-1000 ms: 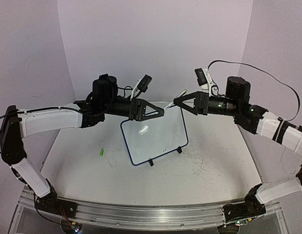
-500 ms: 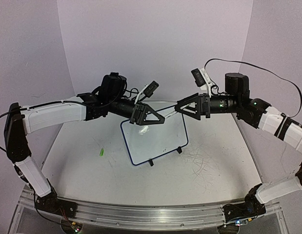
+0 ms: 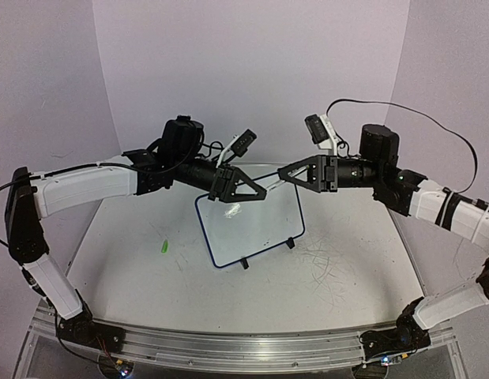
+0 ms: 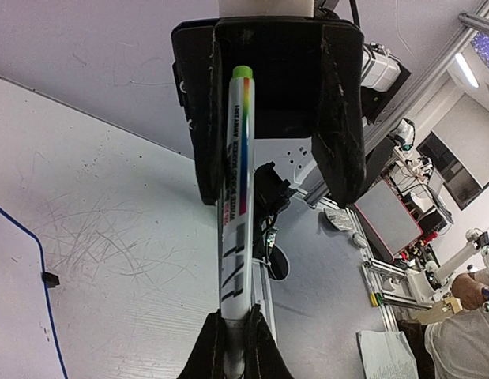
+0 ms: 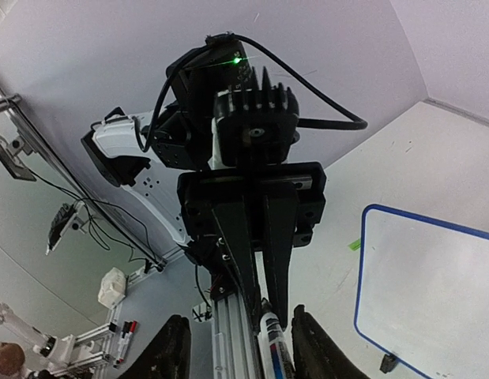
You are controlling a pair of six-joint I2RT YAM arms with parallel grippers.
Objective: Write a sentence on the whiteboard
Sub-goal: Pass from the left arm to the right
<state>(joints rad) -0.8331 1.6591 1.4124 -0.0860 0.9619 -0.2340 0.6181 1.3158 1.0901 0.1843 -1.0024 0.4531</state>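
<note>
- rising from a metal rail point(image 3: 244, 347) at the near edge, the left arm point(image 3: 78, 197) and the right arm point(image 3: 457, 213) are reaching up and inward over the white table point(image 3: 126, 292);
- lying on the table left of centre, a small green piece point(image 3: 163, 247) is sitting on its own;
- showing grey scribble marks point(image 3: 327, 260), the tabletop is looking scuffed right of centre;
- lying at the middle of the table, the whiteboard point(image 3: 264, 229) is sitting at a slant, its blue rim showing all round and its two black feet point(image 3: 244, 264) pointing toward the near edge; a pale spot near its far left corner is showing, too small to read;
- hovering above the board's far edge, the left gripper point(image 3: 260, 192) is clamping its fingers together on the end of a white marker point(image 4: 235, 197), whose barrel is pointing away toward the other arm;
- facing it tip to tip, the right gripper point(image 3: 283, 172) is holding its fingers apart on either side of the marker's green end; in the left wrist view one finger is standing just beside the barrel and the other is standing off with a gap;
- rising behind everything, a pale lilac wall point(image 3: 252, 71) is closing off the far side.
</note>
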